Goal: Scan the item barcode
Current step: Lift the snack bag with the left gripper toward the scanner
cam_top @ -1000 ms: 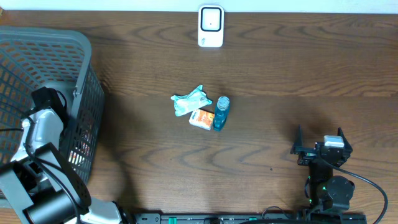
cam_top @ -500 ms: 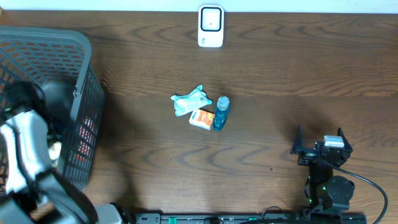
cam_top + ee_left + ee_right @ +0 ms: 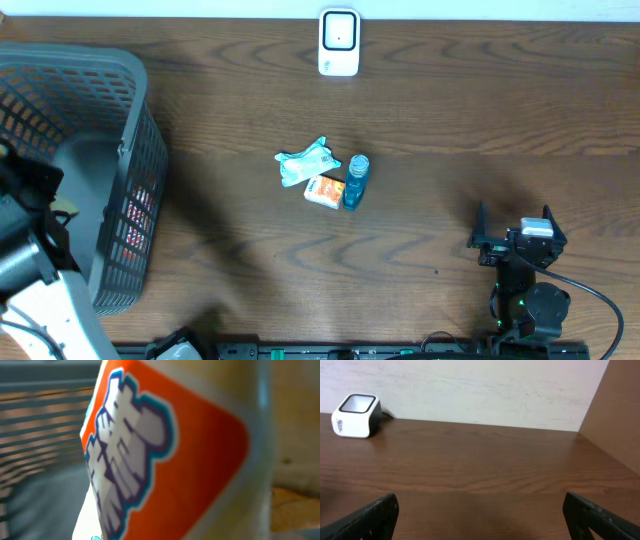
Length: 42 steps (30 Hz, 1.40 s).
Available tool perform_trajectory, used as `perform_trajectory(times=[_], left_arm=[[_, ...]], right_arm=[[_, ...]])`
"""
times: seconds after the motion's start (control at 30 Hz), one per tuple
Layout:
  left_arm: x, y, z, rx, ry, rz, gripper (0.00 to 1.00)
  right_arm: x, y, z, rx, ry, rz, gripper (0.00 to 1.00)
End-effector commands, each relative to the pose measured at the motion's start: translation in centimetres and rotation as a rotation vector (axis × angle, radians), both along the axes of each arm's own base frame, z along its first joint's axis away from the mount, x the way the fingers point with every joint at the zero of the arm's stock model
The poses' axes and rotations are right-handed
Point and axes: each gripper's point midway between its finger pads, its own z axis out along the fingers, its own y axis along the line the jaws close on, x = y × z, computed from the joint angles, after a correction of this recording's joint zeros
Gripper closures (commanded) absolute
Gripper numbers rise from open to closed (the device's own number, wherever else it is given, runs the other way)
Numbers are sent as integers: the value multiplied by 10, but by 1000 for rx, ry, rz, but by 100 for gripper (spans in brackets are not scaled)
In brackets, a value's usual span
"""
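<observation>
Pack (image 3: 200, 460) w/ orange label, white blocky print edged in teal, fills left wrist view; blurred, tilted. White scanner (image 3: 339, 42) w/ dark window stands upright at far edge of table (image 3: 450, 110), approx. centre.

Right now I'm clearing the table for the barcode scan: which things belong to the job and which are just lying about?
Job: white box-shaped barcode scanner; orange-labelled pale packet filling the left wrist view; grey plastic mesh basket.
Lying about for now: crumpled teal wrapper; small orange-and-white packet; blue plastic bottle; open, idle right gripper.
</observation>
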Motion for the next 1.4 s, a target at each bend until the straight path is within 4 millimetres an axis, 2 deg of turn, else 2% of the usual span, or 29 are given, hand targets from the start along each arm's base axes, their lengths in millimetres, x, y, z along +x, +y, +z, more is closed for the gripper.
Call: perform_trajectory(times=[0.0, 0.07, 0.1, 0.13, 0.23, 0.37, 0.57, 0.67, 0.73, 0.8, 0.87, 0.9, 0.97, 1.13, 1.23, 1.37], left_arm=[[33, -71, 53, -29, -252, -428, 93], [41, -115, 87, -8, -390, -674, 93], [41, -144, 109, 10, -473, -832, 93], [39, -163, 121, 25, -521, -937, 93], [30, -215, 141, 35, -602, -1180, 93], [26, -270, 137, -5, -605, -1364, 93], [43, -346, 116, -71, -557, -1491, 93], [48, -397, 106, -87, -551, -1574, 93], [52, -434, 93, -98, -536, -1611, 93], [55, -462, 80, -116, -513, -1624, 93], [60, -492, 60, -157, -469, -1604, 93], [65, -513, 43, -202, -429, -1574, 92], [68, -537, 20, -261, -382, -1547, 93], [69, -580, -39, -377, -250, -1530, 93], [67, -595, -75, -393, -162, -1536, 93], [60, -609, -109, -439, -70, -1526, 92]], right_arm=[[0, -2, -1, -11, 2, -11, 1], [0, -2, -1, -11, 2, -11, 1], [0, -2, -1, -11, 2, -11, 1], [0, -2, -1, -11, 2, -11, 1], [0, -2, -1, -11, 2, -11, 1], [0, -2, -1, -11, 2, -11, 1], [0, -2, -1, -11, 2, -11, 1], [0, -2, -1, -11, 2, -11, 1], [0, -2, -1, -11, 2, -11, 1], [0, -2, -1, -11, 2, -11, 1], [0, -2, -1, -11, 2, -11, 1], [0, -2, -1, -11, 2, -11, 1], [0, -2, -1, -11, 2, -11, 1], [0, -2, -1, -11, 2, -11, 1], [0, -2, -1, -11, 2, -11, 1], [0, -2, -1, -11, 2, -11, 1]])
